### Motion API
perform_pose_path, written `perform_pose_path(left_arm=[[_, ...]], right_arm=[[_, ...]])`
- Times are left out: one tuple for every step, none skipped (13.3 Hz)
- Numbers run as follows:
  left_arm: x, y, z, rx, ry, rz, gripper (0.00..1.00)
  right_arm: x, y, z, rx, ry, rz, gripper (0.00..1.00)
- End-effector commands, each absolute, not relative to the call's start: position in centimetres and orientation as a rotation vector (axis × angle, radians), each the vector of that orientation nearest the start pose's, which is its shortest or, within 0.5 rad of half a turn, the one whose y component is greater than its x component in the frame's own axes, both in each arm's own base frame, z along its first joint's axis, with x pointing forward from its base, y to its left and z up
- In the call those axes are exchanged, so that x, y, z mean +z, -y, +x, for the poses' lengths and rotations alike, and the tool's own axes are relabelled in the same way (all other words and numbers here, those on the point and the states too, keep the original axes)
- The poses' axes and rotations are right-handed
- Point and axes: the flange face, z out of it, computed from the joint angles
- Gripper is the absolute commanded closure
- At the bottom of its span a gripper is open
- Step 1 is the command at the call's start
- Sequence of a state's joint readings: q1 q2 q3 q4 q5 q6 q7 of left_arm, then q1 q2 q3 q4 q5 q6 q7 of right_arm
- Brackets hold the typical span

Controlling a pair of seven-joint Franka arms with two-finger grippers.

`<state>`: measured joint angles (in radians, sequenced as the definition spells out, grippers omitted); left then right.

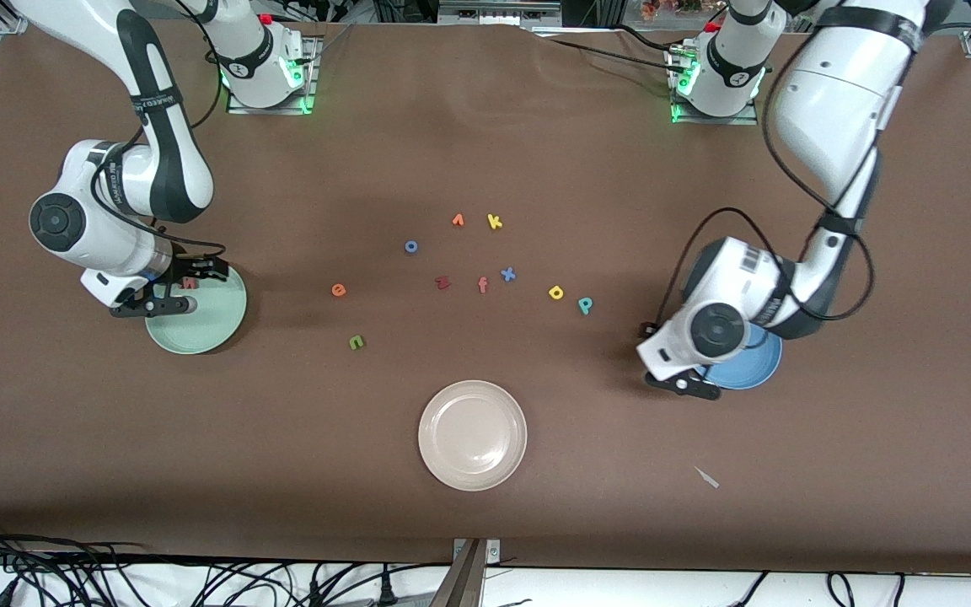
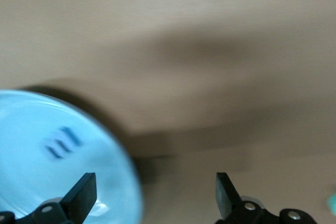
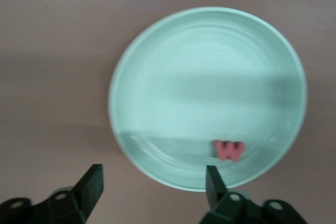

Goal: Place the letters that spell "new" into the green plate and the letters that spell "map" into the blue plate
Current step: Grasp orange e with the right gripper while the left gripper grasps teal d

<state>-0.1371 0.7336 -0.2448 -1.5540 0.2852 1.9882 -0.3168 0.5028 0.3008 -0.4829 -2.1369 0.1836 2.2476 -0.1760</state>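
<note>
Two grippers, both with jaws apart and holding nothing. Right gripper [image 3: 152, 190] hovers at the rim of the green plate [image 3: 173, 77]; the red-pink w [image 3: 229, 150] lies loose in that plate, close by the gripper's fingertips. Left gripper [image 2: 155, 195] sits over the edge of the blue plate [image 2: 31, 182], one finger over the plate, the other over bare table; the blue m [image 2: 62, 142] lies inside, free of the fingers.

Outward, mid-table: orange e [image 1: 338, 290] and green n [image 1: 356, 342] lie toward the right arm's end, n nearer the front camera than e. Yellow a [image 1: 556, 292] and teal p [image 1: 586, 305] lie just beside each other toward the left arm's end.

Judgement: one letter of each word is placed, two apiece left. Key relation: e and n sit closer to the right arm, a and p closer to the left arm, so each arm likely reaches inward from its plate toward table centre. Distractors z [image 1: 442, 283], f [image 1: 483, 286] and x [image 1: 507, 274] cluster between the two pairs.
</note>
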Motion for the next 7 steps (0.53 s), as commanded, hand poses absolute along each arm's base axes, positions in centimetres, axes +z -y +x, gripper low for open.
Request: perform_pose_path(left_arm=[[21.0, 26.8, 61.3, 0.295, -0.035, -2.904, 0.00], [20.9, 29.9, 59.7, 0.277, 0.026, -2.891, 0.00], [20.7, 31.7, 58.7, 0.252, 0.164, -2.871, 0.00], [20.4, 32.4, 58.3, 0.233, 0.288, -2.858, 0.00], [20.3, 32.4, 58.4, 0.224, 0.338, -2.853, 0.00], [20.2, 32.3, 58.4, 0.261, 0.396, -2.872, 0.00], [20.3, 32.5, 58.4, 0.350, 0.503, -2.925, 0.00]], right_arm=[[26.7, -6.5, 55.3, 0.219, 0.028, -3.076, 0.00], [26.5, -8.6, 55.2, 0.197, 0.000, -3.081, 0.00], [26.2, -10.4, 55.1, 0.186, -0.029, -3.085, 0.00], [25.3, -12.6, 54.9, 0.164, -0.073, -3.100, 0.00], [24.5, -14.2, 54.6, 0.138, -0.119, -3.112, 0.00], [23.6, -15.9, 54.4, 0.109, -0.136, -3.124, 0.00], [22.9, -17.4, 54.1, 0.075, -0.152, -3.131, 0.00]])
